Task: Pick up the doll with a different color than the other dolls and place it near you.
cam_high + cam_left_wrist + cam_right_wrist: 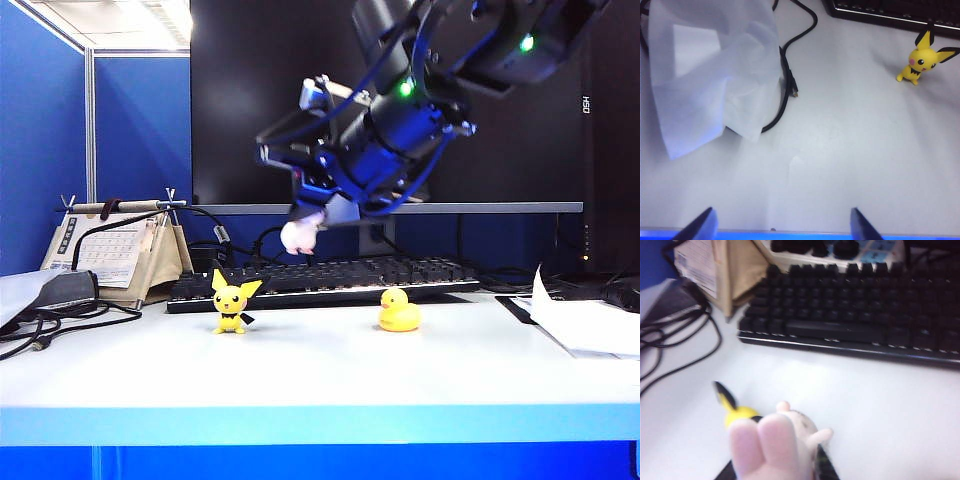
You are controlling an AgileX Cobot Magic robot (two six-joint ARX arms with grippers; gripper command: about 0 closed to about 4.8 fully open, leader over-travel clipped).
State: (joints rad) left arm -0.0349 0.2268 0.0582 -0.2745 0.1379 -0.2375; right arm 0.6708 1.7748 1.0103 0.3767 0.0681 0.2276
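The pale pink-white rabbit doll (298, 236) hangs in the air above the table, over the keyboard's near edge, with my right gripper (308, 222) shut on it. In the right wrist view the doll (775, 445) fills the space between the dark fingers (823, 467) of the right gripper (775, 473), ears pointing toward the camera. Below it the yellow pointy-eared doll (232, 305) stands left of centre, and the yellow duck (399, 311) sits to its right. My left gripper (782, 227) hovers open over the table's front edge, holding nothing; the pointy-eared doll (922, 57) is far from it.
A black keyboard (320, 278) lies behind the dolls, with a desk calendar (115, 250) and black cables (50, 320) at the left. Papers (590, 325) lie at the right. A crumpled white sheet (710, 75) and a cable (785, 85) lie ahead of the left gripper.
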